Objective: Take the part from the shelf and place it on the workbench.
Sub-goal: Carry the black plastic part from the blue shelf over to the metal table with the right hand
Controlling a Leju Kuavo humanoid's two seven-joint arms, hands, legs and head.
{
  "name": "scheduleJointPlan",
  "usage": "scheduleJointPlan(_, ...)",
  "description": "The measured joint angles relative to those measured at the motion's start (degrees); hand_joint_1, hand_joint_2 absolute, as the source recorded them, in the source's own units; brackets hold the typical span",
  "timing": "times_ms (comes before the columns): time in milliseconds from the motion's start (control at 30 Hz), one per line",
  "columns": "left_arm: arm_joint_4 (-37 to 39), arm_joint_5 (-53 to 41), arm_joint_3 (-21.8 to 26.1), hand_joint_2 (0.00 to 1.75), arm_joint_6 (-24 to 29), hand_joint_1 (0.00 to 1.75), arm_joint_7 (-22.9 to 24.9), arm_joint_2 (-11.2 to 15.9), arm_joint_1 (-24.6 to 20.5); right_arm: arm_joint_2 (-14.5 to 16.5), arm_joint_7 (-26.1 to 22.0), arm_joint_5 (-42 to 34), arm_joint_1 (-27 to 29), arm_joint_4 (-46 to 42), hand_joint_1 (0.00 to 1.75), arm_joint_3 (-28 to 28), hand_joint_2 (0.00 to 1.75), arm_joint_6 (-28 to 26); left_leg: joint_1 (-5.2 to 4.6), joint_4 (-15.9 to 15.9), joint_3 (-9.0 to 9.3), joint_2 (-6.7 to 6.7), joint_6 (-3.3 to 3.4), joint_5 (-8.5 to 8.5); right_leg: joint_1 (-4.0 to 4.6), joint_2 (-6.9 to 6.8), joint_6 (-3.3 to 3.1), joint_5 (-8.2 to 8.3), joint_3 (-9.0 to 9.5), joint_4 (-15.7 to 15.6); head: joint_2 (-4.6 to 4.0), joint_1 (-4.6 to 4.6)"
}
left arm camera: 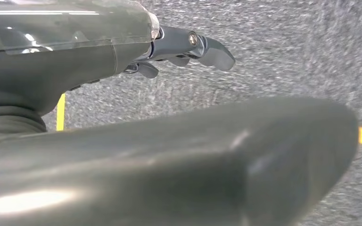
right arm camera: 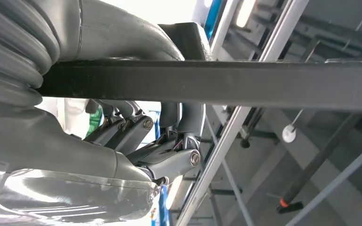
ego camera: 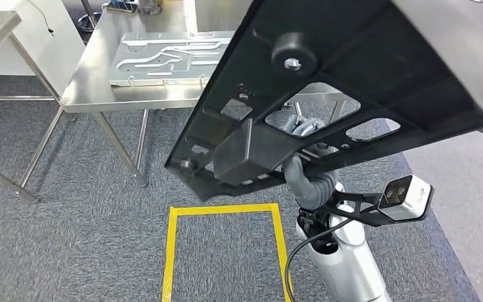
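Part point(ego camera: 352, 82) held aloft, short of workbench point(ego camera: 94, 82), clamped by right hand point(ego camera: 299, 129) over its edge. Judged stiff, broad, rib-edged, liable to swing; better gripped near middle. Left hand point(left arm camera: 188, 47) empty, fingers open.

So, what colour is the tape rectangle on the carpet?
Yellow; the tape rectangle shows best in the head view, on the grey carpet.
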Motion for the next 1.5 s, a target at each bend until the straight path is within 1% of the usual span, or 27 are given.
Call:
scheduleJointPlan(33, 0.0, 0.01, -0.01, 0.0, -0.01, 0.0, -0.01, -0.04, -0.07, 0.0, -0.01, 0.0, -0.09, 0.0, 1.61, -0.07, 1.75, -0.1, 0.12, -0.39, 0.71, 0.0, 0.14, -0.22, -0.17, -0.18, 0.29, -0.57, -1.75, 2.79, 0.0, 0.0)
scheduleJointPlan(100, 0.0, 0.01, 0.0, 0.0, -0.01, 0.0, 0.01, -0.03, -0.05, -0.02, 0.02, 0.02, -0.05, 0.03, 1.61, -0.28, 1.75, -0.26, 0.15, -0.73, 1.82, 0.02, 0.28, -1.0, -0.67, -0.39, 0.88, -3.22, -6.6, 9.01, 0.0, 0.0)
scheduleJointPlan(167, 0.0, 0.01, 0.01, 0.0, -0.01, 0.0, 0.02, -0.05, 0.03, -0.06, 0.06, 0.03, 0.14, 0.14, 1.61, -0.58, 1.75, -0.36, 0.29, -0.79, 3.09, -0.04, 0.13, -2.09, -1.24, -0.53, 1.52, -5.42, -10.35, 11.47, -0.01, 0.0)
scheduleJointPlan(200, 0.0, 0.02, 0.02, 0.0, 0.0, 0.0, 0.03, -0.07, 0.05, -0.09, 0.08, 0.03, 0.18, 0.21, 1.61, -0.7, 1.75, -0.38, 0.41, -0.79, 3.88, -0.09, -0.03, -2.71, -1.47, -0.62, 1.78, -4.85, -11.04, 10.24, -0.01, -0.01)
scheduleJointPlan(233, 0.0, 0.02, 0.02, 0.0, 0.01, 0.0, 0.03, -0.09, 0.07, -0.12, 0.08, 0.03, 0.18, 0.27, 1.61, -0.8, 1.75, -0.39, 0.56, -0.79, 4.76, -0.14, -0.26, -3.39, -1.68, -0.74, 2.02, -2.72, -10.94, 7.38, -0.01, 0.0)
scheduleJointPlan(300, 0.0, 0.03, 0.02, 0.0, 0.01, 0.0, 0.02, -0.11, 0.07, -0.22, 0.07, 0.03, 0.18, 0.44, 1.61, -0.99, 1.75, -0.42, 0.73, -0.74, 6.18, -0.2, -0.88, -4.74, -1.9, -1.18, 2.13, 3.73, -9.78, 0.39, -0.01, 0.01)
scheduleJointPlan(333, 0.0, 0.03, 0.02, 0.0, 0.02, 0.0, 0.01, -0.12, 0.05, -0.28, 0.07, 0.03, 0.19, 0.53, 1.61, -1.1, 1.75, -0.44, 0.76, -0.81, 6.68, -0.19, -1.3, -5.41, -1.81, -1.42, 1.87, 5.78, -9.33, -1.85, -0.01, -0.01)
scheduleJointPlan(367, 0.0, 0.03, 0.03, 0.0, 0.02, 0.0, -0.01, -0.12, 0.05, -0.33, 0.07, 0.03, 0.19, 0.58, 1.61, -1.23, 1.75, -0.49, 0.73, -0.77, 7.21, -0.17, -1.78, -5.76, -1.67, -1.53, 1.39, 6.81, -9.09, -2.99, 0.0, -0.01)
scheduleJointPlan(467, 0.0, 0.01, 0.03, 0.0, 0.03, 0.0, -0.09, -0.11, -0.02, -0.42, 0.04, 0.02, 0.0, 0.5, 1.61, -1.53, 1.75, -0.61, 0.8, -0.2, 8.46, 0.09, -3.07, -6.09, -1.47, -1.25, -0.45, 6.41, -7.78, -3.55, 0.0, -0.01)
scheduleJointPlan(533, 0.0, -0.03, 0.02, 0.0, 0.02, 0.0, -0.11, -0.16, -0.2, -0.42, 0.01, 0.01, -0.19, 0.44, 1.61, -1.62, 1.75, -0.61, 0.94, 3.47, 6.99, 0.23, -3.32, -7.32, -1.44, -1.15, -1.26, 6.01, -6.49, -3.74, -0.01, -0.03)
scheduleJointPlan(633, 0.0, -0.02, 0.01, 0.0, 0.03, 0.0, -0.08, -0.23, -0.13, -0.42, 0.04, 0.02, 0.02, 0.45, 1.61, -1.64, 1.75, -0.72, 0.85, 13.52, 0.11, 0.26, -3.54, -11.4, -0.98, -1.02, -1.89, 4.7, -5.16, -3.74, 0.0, -0.03)
scheduleJointPlan(667, 0.0, 0.02, 0.03, 0.0, 0.06, 0.0, -0.04, -0.22, -0.01, -0.42, 0.06, 0.03, 0.17, 0.45, 1.61, -1.64, 1.75, -0.8, 0.76, 14.84, -1.71, 0.26, -3.41, -12.22, -0.8, -0.93, -1.98, 4.17, -4.62, -3.73, -0.01, -0.03)
scheduleJointPlan(700, 0.0, 0.05, 0.04, 0.0, 0.1, 0.0, 0.0, -0.22, 0.09, -0.42, 0.07, 0.03, 0.27, 0.45, 1.61, -1.64, 1.75, -0.87, 0.65, 14.24, -2.67, 0.26, -3.11, -11.94, -0.64, -0.86, -2.02, 3.61, -3.96, -3.73, -0.01, -0.03)
scheduleJointPlan(733, 0.0, 0.1, 0.05, 0.0, 0.13, 0.0, 0.02, -0.22, 0.15, -0.41, 0.08, 0.03, 0.32, 0.45, 1.61, -1.64, 1.75, -0.93, 0.49, 11.84, -2.82, 0.27, -2.72, -10.2, -0.47, -0.81, -2.03, 3.02, -3.19, -3.73, -0.01, -0.03)
scheduleJointPlan(800, 0.0, 0.16, 0.07, 0.0, 0.17, 0.0, 0.03, -0.21, 0.29, -0.38, 0.12, 0.12, 0.37, 0.48, 1.61, -1.64, 1.75, -1.03, -0.03, 5.23, -2.13, 0.27, -1.64, -4.02, -0.18, -0.83, -1.93, 1.82, -1.76, -3.75, -0.01, -0.02)
scheduleJointPlan(867, 0.0, 0.2, 0.08, 0.0, 0.17, 0.0, 0.03, -0.19, 0.45, -0.33, 0.31, 0.25, 0.45, 0.51, 1.61, -1.61, 1.75, -1.18, -0.55, 1.66, -1.56, 0.2, -0.87, -0.42, -0.05, -0.68, -1.48, 0.94, -0.89, -3.76, -0.01, -0.04)
scheduleJointPlan(967, 0.0, 0.19, 0.1, 0.0, 0.13, 0.0, -0.04, -0.26, 0.38, -0.28, 0.61, 0.33, 0.46, 0.37, 1.61, -1.62, 1.75, -1.47, -0.47, 0.6, -0.29, 0.04, -0.23, -0.34, 0.0, -0.51, -0.57, 0.78, -0.42, -2.76, -0.01, -0.05)
scheduleJointPlan(1000, 0.0, 0.18, 0.1, 0.0, 0.1, 0.0, -0.08, -0.31, 0.3, -0.28, 0.65, 0.34, 0.38, 0.32, 1.61, -1.66, 1.75, -1.59, -0.32, 0.21, 0.42, -0.01, 0.0, -0.54, -0.03, -0.55, -0.3, 0.74, -0.96, -1.39, -0.01, -0.05)
scheduleJointPlan(1067, 0.0, 0.19, 0.1, 0.0, 0.08, 0.0, -0.12, -0.41, 0.22, -0.31, 0.75, 0.49, 0.33, 0.28, 1.61, -1.75, 1.75, -1.87, -0.12, -0.4, 1.78, -0.05, 0.29, -1.06, -0.36, -0.62, 0.33, -0.37, -4.31, 4.09, -0.01, -0.04)
scheduleJointPlan(1133, 0.0, 0.21, 0.1, 0.0, 0.08, 0.0, -0.13, -0.46, 0.24, -0.39, 0.97, 0.91, 0.56, 0.36, 1.61, -1.82, 1.75, -2.29, -0.07, -0.52, 2.8, -0.06, 0.35, -2.01, -0.88, -0.69, 0.98, -2.71, -9.4, 10.22, -0.01, -0.05)
scheduleJointPlan(1167, 0.0, 0.25, 0.11, 0.0, 0.08, 0.0, -0.13, -0.5, 0.29, -0.45, 1.13, 1.3, 0.71, 0.43, 1.61, -1.84, 1.75, -2.58, -0.02, -0.51, 3.39, -0.11, 0.27, -2.58, -1.13, -0.72, 1.25, -3.47, -11.36, 11.65, -0.01, -0.05)
scheduleJointPlan(1200, 0.0, 0.33, 0.12, 0.0, 0.08, 0.0, -0.13, -0.56, 0.35, -0.5, 1.33, 1.8, 0.8, 0.51, 1.61, -1.86, 1.75, -2.92, 0.06, -0.51, 4.11, -0.33, 0.1, -3.2, -1.36, -0.75, 1.49, -3.25, -12.44, 11.26, -0.01, -0.05)
scheduleJointPlan(1233, 0.0, 0.41, 0.14, 0.0, 0.08, 0.0, -0.13, -0.63, 0.38, -0.55, 1.54, 2.41, 0.84, 0.6, 1.61, -1.87, 1.75, -3.27, 0.17, -0.51, 4.97, -0.62, -0.15, -3.89, -1.59, -0.73, 1.72, -1.79, -12.66, 9.14, 0.0, -0.05)
scheduleJointPlan(1300, 0.0, 0.54, 0.18, 0.0, 0.08, 0.0, -0.14, -0.76, 0.32, -0.69, 1.92, 3.55, 0.87, 0.88, 1.61, -1.87, 1.75, -3.91, 0.38, -0.43, 6.74, -1.33, -0.78, -5.39, -2.06, 0.06, 2.11, 4.2, -11.69, 2.25, -0.01, -0.05)
scheduleJointPlan(1367, 0.0, 0.58, 0.22, 0.0, 0.08, 0.0, -0.14, -0.84, 0.11, -0.9, 2.25, 4.41, 0.89, 1.26, 1.61, -1.82, 1.75, -4.31, 0.53, -0.48, 7.46, -1.91, -1.53, -6.57, -2.04, 0.96, 1.63, 8.01, -10.95, -1.87, -0.01, 0.0)
scheduleJointPlan(1433, 0.0, 0.64, 0.26, 0.0, 0.08, 0.0, -0.13, -0.9, -0.03, -0.99, 2.85, 4.93, 0.63, 1.44, 1.61, -1.74, 1.75, -4.45, 0.7, -0.42, 7.7, -2.34, -2.37, -6.79, -1.68, 0.84, 0.4, 7.74, -10.58, -2.42, -0.01, 0.02)
scheduleJointPlan(1500, 0.0, 0.69, 0.29, 0.0, 0.05, 0.0, -0.14, -1.02, -0.09, -0.98, 3.48, 4.96, 0.03, 1.43, 1.61, -1.64, 1.75, -4.29, 0.87, 1.52, 7.25, -1.8, -2.99, -6.23, -1.67, 0.36, -0.63, 7.11, -9.26, -3.03, -0.01, 0.0)
